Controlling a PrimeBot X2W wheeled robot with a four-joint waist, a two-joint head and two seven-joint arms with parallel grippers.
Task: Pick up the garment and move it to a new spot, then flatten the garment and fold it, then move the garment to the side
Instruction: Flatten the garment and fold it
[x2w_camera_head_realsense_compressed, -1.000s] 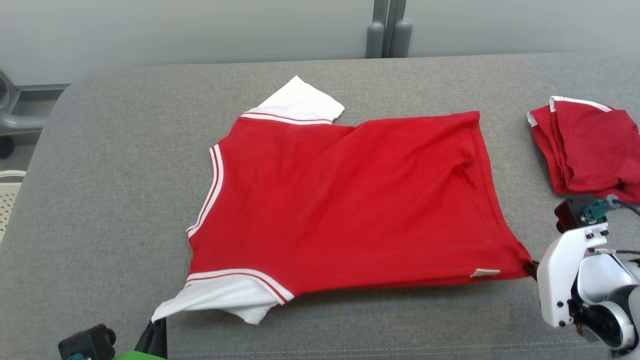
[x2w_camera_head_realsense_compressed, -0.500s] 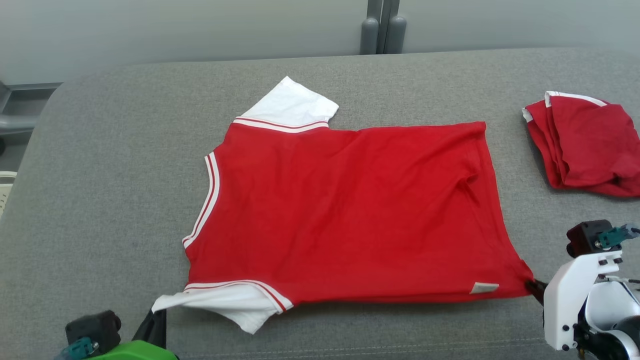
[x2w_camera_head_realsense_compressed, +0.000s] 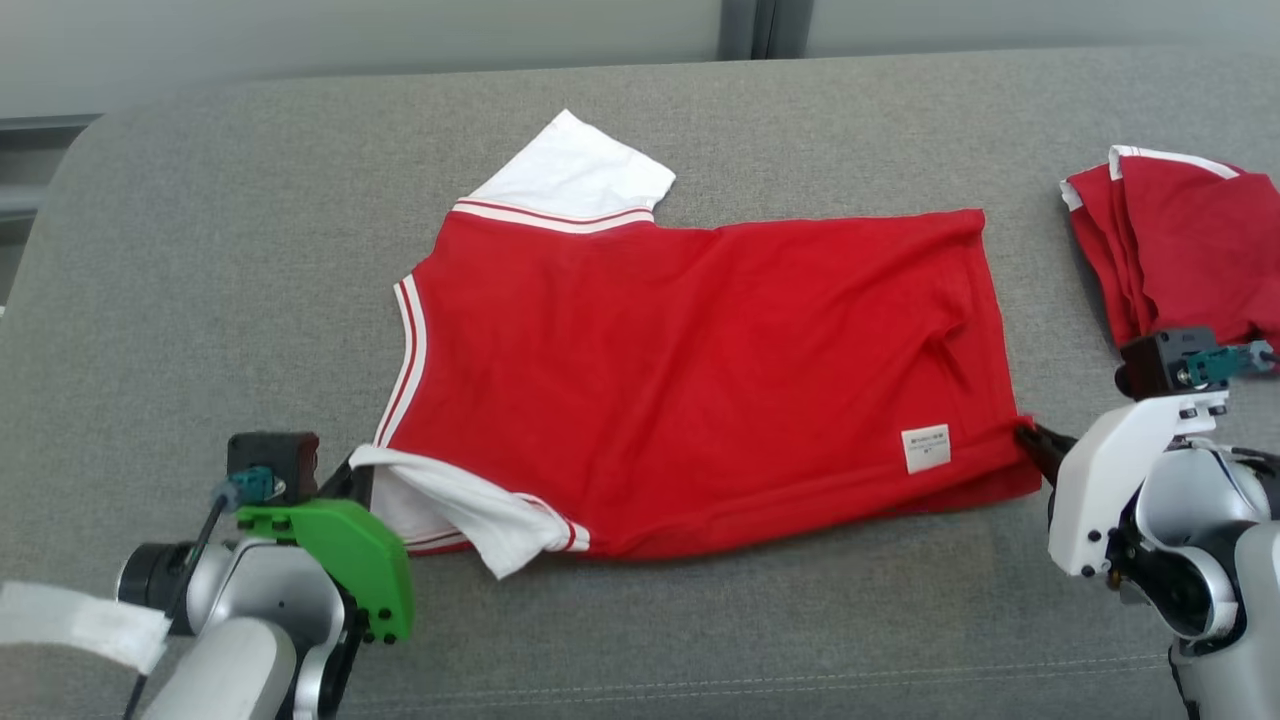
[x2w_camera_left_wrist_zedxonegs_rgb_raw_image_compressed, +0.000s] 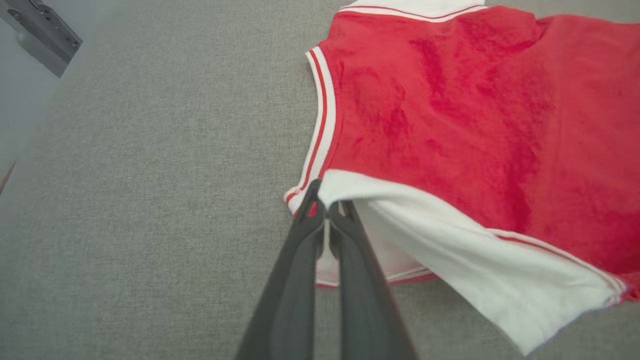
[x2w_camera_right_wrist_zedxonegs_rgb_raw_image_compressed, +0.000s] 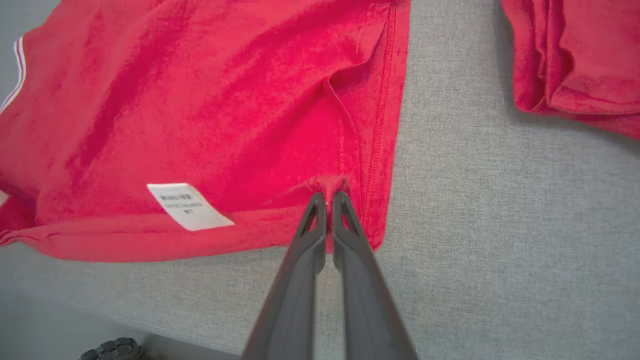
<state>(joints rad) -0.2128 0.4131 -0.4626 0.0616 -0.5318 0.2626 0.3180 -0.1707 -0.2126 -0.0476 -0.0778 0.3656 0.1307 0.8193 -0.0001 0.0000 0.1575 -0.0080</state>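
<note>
Left gripper (x2w_camera_left_wrist_zedxonegs_rgb_raw_image_compressed: 327, 200): fingers are being pressed together, with the edge of the near sleeve (x2w_camera_left_wrist_zedxonegs_rgb_raw_image_compressed: 450, 250) being pinched at the tips. From the pinch, the sleeve is being held turned over onto the red body, trailing off to the right of the fingers in the left wrist view. The striped neckline (x2w_camera_left_wrist_zedxonegs_rgb_raw_image_compressed: 320, 125) is being seen just ahead of the tips.

Right gripper (x2w_camera_right_wrist_zedxonegs_rgb_raw_image_compressed: 329, 197): fingers are being pressed together, with the hem corner being pinched between them. A white label (x2w_camera_right_wrist_zedxonegs_rgb_raw_image_compressed: 187, 206) is being shown just left of the tips, and the hem seam is running straight ahead of them.

The shirt (x2w_camera_head_realsense_compressed: 700, 380) is being held stretched between the two grippers, lying mostly flat on the gray cushion (x2w_camera_head_realsense_compressed: 200, 300), neckline end toward the left gripper and hem end toward the right. The far sleeve (x2w_camera_head_realsense_compressed: 575, 180) is lying flat beyond the left gripper. A bunched red garment (x2w_camera_head_realsense_compressed: 1180, 250) is sitting beyond the right gripper, apart from the shirt.
</note>
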